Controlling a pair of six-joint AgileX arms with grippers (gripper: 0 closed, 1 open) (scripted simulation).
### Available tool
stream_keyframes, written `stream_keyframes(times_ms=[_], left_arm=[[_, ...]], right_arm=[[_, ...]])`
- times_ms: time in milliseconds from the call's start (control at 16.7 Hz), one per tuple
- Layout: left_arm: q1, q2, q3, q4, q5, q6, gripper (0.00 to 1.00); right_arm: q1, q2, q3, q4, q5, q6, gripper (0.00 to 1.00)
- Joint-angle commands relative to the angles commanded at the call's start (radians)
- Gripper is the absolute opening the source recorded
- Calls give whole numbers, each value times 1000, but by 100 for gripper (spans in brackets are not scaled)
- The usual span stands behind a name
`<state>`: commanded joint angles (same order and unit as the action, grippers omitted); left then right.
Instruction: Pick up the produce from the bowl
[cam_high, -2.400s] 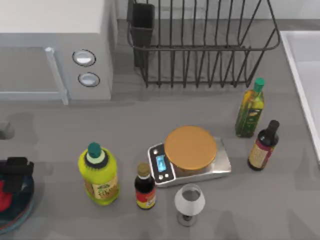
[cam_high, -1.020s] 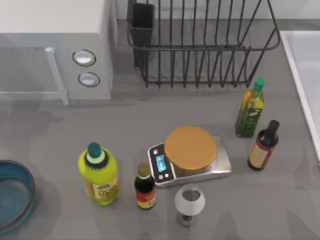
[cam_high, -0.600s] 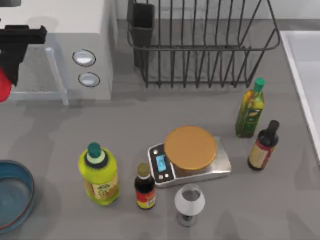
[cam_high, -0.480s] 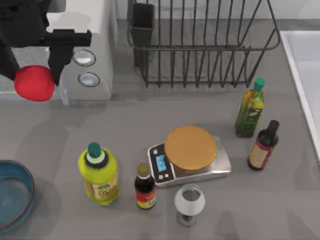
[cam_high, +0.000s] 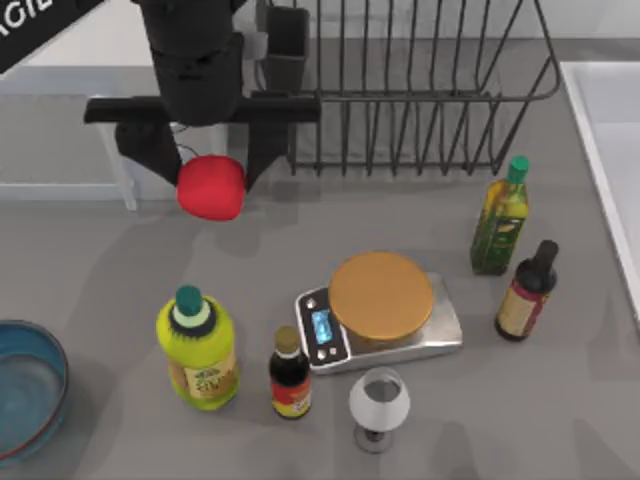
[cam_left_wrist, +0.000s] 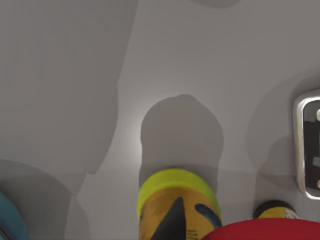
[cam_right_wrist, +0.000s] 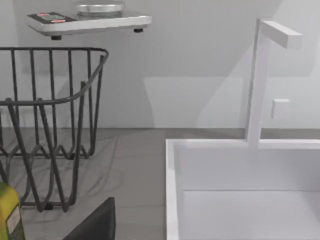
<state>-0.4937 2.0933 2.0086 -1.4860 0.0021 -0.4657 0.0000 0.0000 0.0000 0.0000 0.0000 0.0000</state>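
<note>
The produce (cam_high: 211, 189), a smooth bright-red ball, hangs high above the table in front of the microwave, and my left gripper (cam_high: 207, 165) is shut on it with a black finger on each side. In the left wrist view the produce (cam_left_wrist: 265, 231) shows as a red curve over the yellow bottle (cam_left_wrist: 177, 207). The blue bowl (cam_high: 22, 388) with its reddish-brown rim sits at the table's front left edge, far below and left of the gripper, with nothing in it. My right gripper (cam_right_wrist: 95, 225) is off by the sink.
A yellow bottle (cam_high: 198, 348), a small dark sauce bottle (cam_high: 290, 373), a scale with an orange plate (cam_high: 380, 298) and a wine glass (cam_high: 378, 402) stand mid-table. Two bottles (cam_high: 500, 218) stand right. Microwave (cam_high: 60, 100) and dish rack (cam_high: 400, 90) line the back; sink (cam_right_wrist: 240, 190) at right.
My left gripper has lifted the produce out of the bowl, risen high and swung right from the microwave's front toward the dish rack. The bowl now lies empty.
</note>
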Motion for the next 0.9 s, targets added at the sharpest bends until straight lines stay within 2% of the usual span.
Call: stream_keyframes(times_ms=[300,720,900], left_arm=[[4,0,-44,38,1,3,0],[4,20,-341,368,0,4,0],[3,27,-397,424,0,4,0]], right_arm=[[0,0,0,0,0,0,100],[0,0,0,0,0,0,100],[0,0,0,0,0,0,100]])
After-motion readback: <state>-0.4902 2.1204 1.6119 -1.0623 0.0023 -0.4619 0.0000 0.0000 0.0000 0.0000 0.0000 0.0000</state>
